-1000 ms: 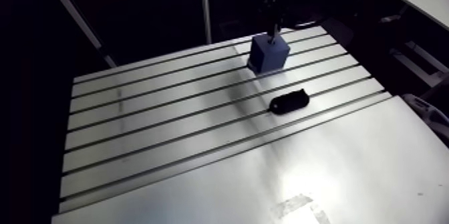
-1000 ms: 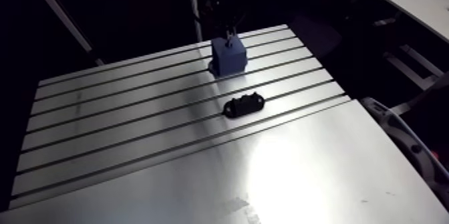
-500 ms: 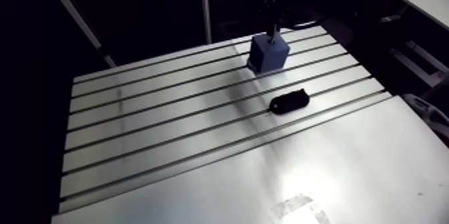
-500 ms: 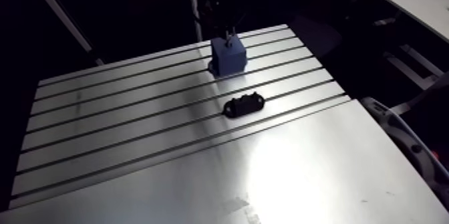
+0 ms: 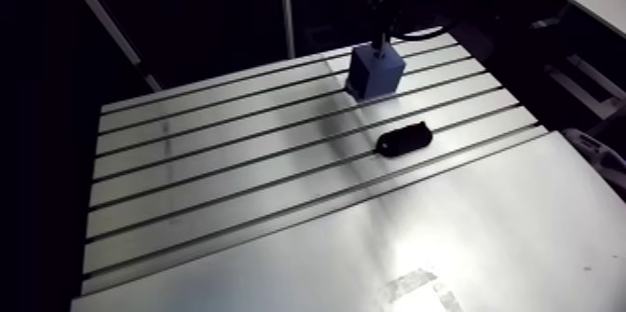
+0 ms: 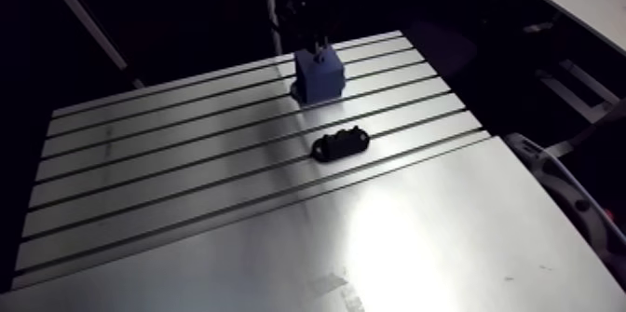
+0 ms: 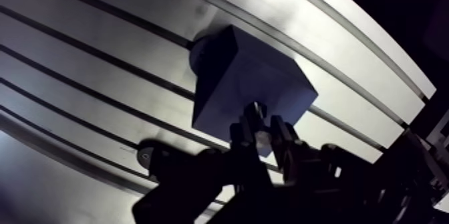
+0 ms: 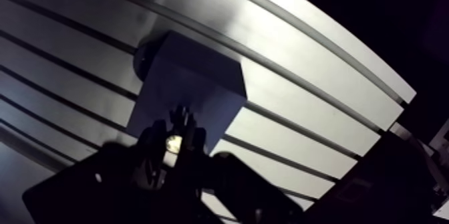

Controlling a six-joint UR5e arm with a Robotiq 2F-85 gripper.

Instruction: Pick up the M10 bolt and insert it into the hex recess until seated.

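Now the gripper (image 7: pixel 262 121) stands over the blue block (image 7: pixel 247 79), its two fingers drawn narrow and clamped on a small shiny bolt (image 8: pixel 173 143). In the wrist view the bolt's bright round end shows between the fingertips, right at the block's top face. Whether it sits in a recess there cannot be told, since the fingers cover the spot. In the arm view the block stands near the far edge of the slotted table (image 5: pixel 233 176), and a thin pale stub rises from its top into the dark gripper. A black oblong piece (image 5: pixel 402 139) lies on the table nearer the camera, apart from the block.
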